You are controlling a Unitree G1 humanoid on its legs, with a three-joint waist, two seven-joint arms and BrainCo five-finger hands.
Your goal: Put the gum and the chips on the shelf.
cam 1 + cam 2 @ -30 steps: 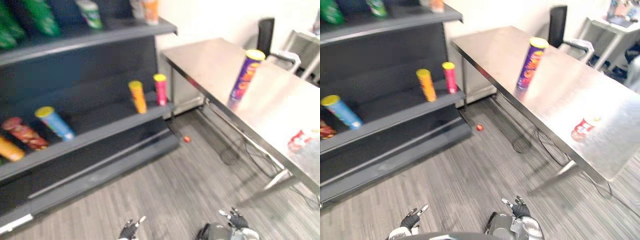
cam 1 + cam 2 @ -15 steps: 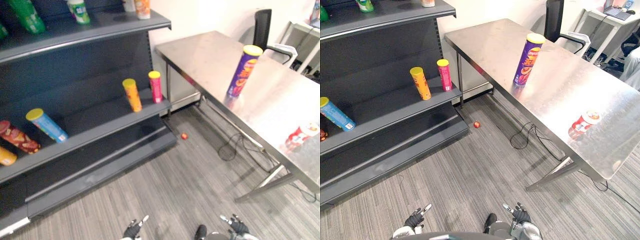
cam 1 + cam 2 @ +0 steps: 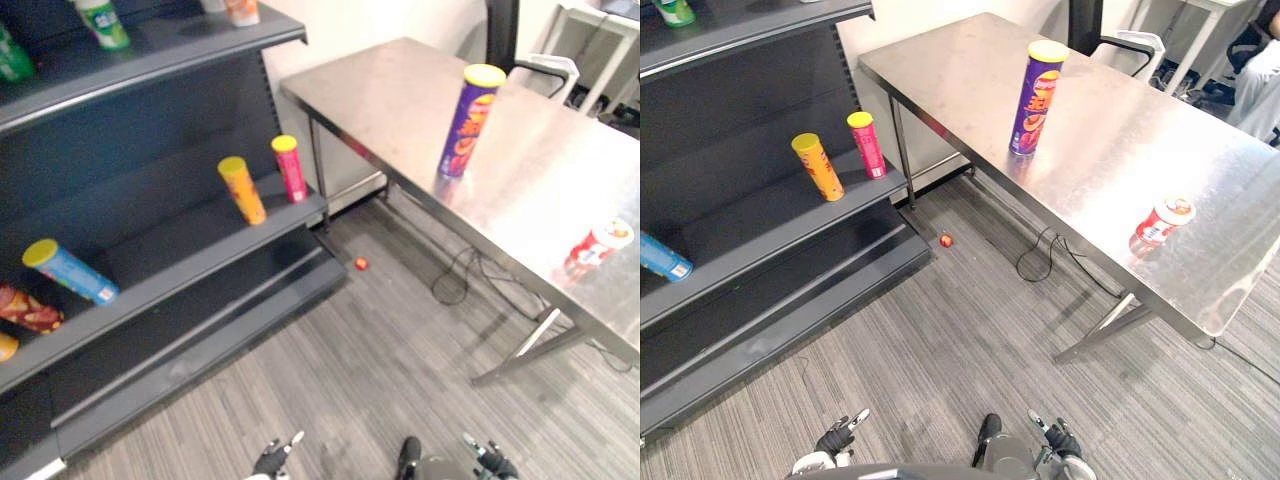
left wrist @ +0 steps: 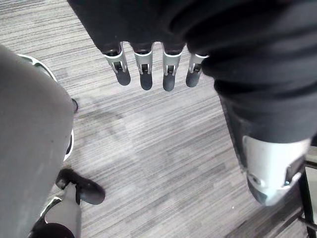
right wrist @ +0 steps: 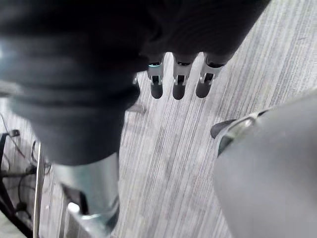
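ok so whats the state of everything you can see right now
purple chips can: upright on the table, lid on
gum tub: on the table, not shelved; upright or tipped, cannot tell
orange can: upright on the shelf
pink can: upright on the shelf
blue can: upright on the shelf
left hand: open, fingers straight, holding nothing
right hand: open, holding nothing

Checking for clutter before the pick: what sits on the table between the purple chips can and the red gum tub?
Nothing: the right eye view shows bare steel table between the chips can and the gum tub.
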